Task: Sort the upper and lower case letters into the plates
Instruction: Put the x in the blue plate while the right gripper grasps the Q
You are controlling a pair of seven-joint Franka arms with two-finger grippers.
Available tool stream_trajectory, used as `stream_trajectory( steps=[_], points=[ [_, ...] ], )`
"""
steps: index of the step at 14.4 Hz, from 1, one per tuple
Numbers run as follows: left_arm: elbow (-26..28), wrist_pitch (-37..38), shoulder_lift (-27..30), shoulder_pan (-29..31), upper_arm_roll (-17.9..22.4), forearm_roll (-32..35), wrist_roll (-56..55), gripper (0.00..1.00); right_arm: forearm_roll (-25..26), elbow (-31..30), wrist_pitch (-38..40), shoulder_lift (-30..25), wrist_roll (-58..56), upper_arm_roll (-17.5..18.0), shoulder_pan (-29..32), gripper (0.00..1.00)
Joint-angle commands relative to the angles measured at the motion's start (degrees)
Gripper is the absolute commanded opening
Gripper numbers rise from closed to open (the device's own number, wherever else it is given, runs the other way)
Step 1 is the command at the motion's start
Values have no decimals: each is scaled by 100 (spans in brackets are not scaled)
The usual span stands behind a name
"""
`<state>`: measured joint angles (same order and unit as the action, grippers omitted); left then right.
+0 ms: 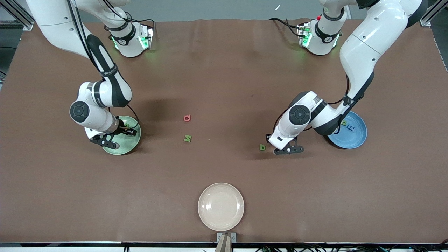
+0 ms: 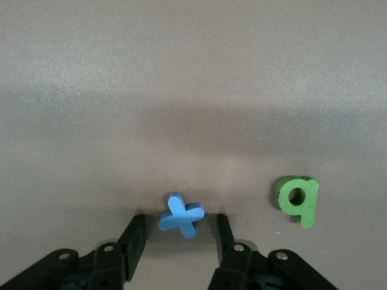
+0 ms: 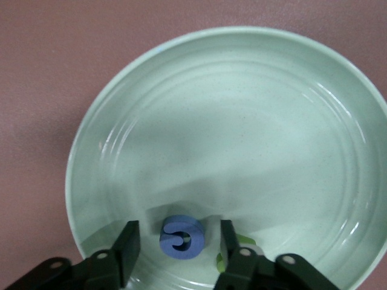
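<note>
- Pale green plate (image 1: 134,141), toward the right arm's end of the table: you have a blue letter (image 3: 181,237) lying in it and a green letter (image 1: 126,125) beside that one.
- Right gripper (image 3: 176,241), low over this plate: its fingers are apart, on either side of the blue letter, gripping nothing.
- Pink letter (image 1: 187,118) and green N (image 1: 188,138), mid-table: unsorted.
- Cream plate (image 1: 221,206), nearest the front camera: holds nothing.
- Green q (image 1: 262,147): unsorted, on the table just beside the left gripper.
- Left gripper (image 2: 180,232), down at the table: its fingers are parted around a blue x (image 2: 181,215), with a gap on each side.
- Blue plate (image 1: 360,138), toward the left arm's end: two letters in it, one green (image 1: 344,122), one blue (image 1: 351,127).
- Tally for you: four placed, four left.
</note>
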<state>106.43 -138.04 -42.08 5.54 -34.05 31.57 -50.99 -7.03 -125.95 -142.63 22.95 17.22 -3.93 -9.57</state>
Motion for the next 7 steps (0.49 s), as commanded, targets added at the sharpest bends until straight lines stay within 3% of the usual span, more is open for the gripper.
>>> stream_trajectory(
  steps=[1, 3, 7],
  points=[
    [-149, 31, -142, -35, 4, 226, -148, 46, -62, 245, 671, -255, 79, 15, -123, 100],
    [-149, 31, -142, -35, 4, 244, -148, 36, -62, 509, 1148, -387, 612, 50, -334, 100],
    [-149, 40, -116, -18, 4, 244, -148, 18, -70, 545, 879, -388, 1844, 112, -1239, 100]
  ],
)
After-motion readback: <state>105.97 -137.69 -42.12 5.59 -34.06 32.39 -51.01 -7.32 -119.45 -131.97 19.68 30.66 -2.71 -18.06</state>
